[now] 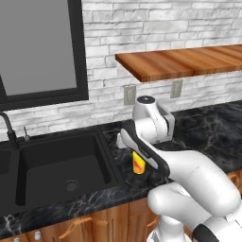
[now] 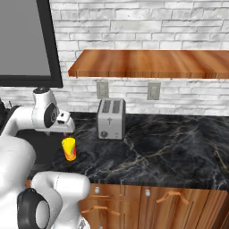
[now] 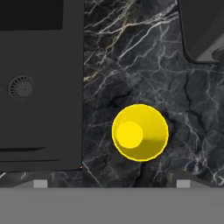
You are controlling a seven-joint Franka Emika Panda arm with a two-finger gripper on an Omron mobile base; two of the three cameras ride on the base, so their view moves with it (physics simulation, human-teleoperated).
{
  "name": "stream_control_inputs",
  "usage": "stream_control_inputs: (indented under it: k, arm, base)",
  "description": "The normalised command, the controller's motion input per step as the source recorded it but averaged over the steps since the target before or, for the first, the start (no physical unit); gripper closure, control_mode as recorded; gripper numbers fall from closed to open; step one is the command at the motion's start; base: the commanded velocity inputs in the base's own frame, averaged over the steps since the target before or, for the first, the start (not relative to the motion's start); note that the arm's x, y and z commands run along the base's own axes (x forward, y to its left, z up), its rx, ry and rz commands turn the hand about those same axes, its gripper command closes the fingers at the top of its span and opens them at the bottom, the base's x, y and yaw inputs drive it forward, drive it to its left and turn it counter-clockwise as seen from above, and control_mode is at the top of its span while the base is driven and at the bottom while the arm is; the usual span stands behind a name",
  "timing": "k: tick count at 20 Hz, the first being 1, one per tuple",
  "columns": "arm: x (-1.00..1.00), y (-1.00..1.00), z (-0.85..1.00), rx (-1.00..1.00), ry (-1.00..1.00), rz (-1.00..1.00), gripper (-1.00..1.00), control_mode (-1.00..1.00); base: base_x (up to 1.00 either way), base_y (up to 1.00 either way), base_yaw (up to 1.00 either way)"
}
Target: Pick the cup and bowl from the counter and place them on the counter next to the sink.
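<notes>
The yellow cup (image 1: pixel 138 163) (image 2: pixel 69 149) stands upright on the black marble counter (image 2: pixel 156 152), just right of the sink (image 1: pixel 61 165). From above in the hand view, the cup (image 3: pixel 140 132) shows its round mouth, with the sink basin (image 3: pixel 39 83) to its left. My gripper (image 3: pixel 111 183) hangs straight over the cup, open, with its fingertips (image 3: pixel 40 183) wide apart and clear of the rim. In the right base view the hand (image 2: pixel 65 121) sits a little above the cup. The bowl is out of view.
A silver toaster (image 2: pixel 111 118) stands at the back of the counter, right of the cup; its corner (image 3: pixel 203 30) shows in the hand view. A dark faucet (image 1: pixel 7 125) rises behind the sink. A wooden shelf (image 2: pixel 152 62) hangs overhead.
</notes>
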Motion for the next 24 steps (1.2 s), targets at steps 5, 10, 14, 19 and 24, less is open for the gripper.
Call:
stream_control_inputs:
  k: [5,10,14,19,24]
  arm:
    - [-1.0,-0.34,0.18,0.0,0.0,0.0,-1.0,-1.0]
    - [-1.0,-0.53,0.04,0.03,0.0,0.0,-1.0,-1.0]
    - [-0.57,-0.26,0.0,0.01,0.0,0.0,-1.0,-1.0]
    - [0.0,0.0,0.0,0.0,0.0,0.0,-1.0,-1.0]
    - [0.0,0.0,0.0,0.0,0.0,0.0,-1.0,-1.0]
  base:
    - [0.0,0.0,0.0]
    - [0.0,0.0,0.0]
    - [0.0,0.0,0.0]
    - [0.0,0.0,0.0]
    - [0.0,0.0,0.0]
